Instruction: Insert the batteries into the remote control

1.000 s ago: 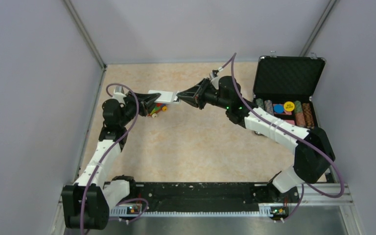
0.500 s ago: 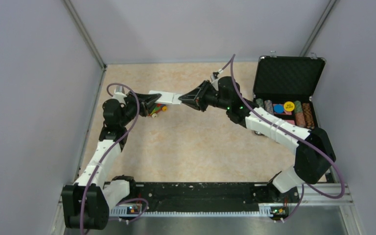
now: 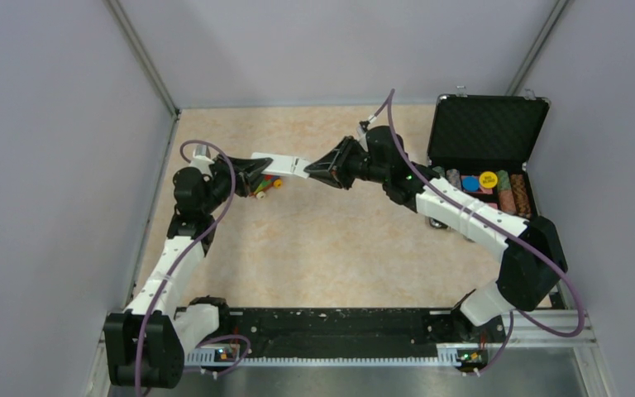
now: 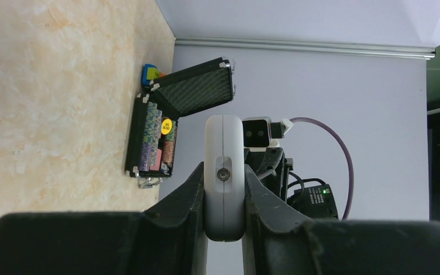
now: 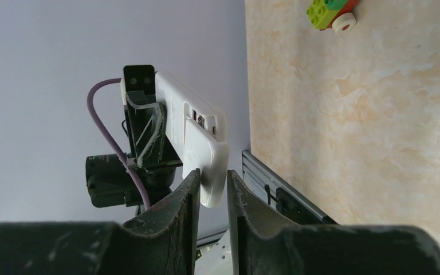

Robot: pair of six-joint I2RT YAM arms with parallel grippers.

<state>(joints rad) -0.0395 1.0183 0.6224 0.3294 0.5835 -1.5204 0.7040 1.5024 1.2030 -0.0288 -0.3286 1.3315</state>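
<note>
My left tool (image 4: 224, 172) is clenched on the small flat light-grey plastic remote control (image 4: 224, 143), pads flat on its two broad faces near one end. My right tool (image 5: 212, 175) is opening at the other end, on the thin light-grey back cover (image 5: 205, 153), which sits offset from the body and leaves a small dark opening beside it. The handset hangs in the air between the two arms, well above the beige marbled table (image 3: 331, 240).

I judge it light and rigid, but the shell is smooth, so it could slip in the pads. The cover is thin and could flex or snap, so I would grip it across its flat faces and pull only along the slide.

The left wrist view shows the remote edge-on and nothing of the cover. The right wrist view shows the offset cover, and the colourful toy-brick train (image 5: 329, 12) down on the table. The top view shows both arms meeting, and the open black case of chips (image 3: 484, 132) at far right. I see the batteries in none of them.
</note>
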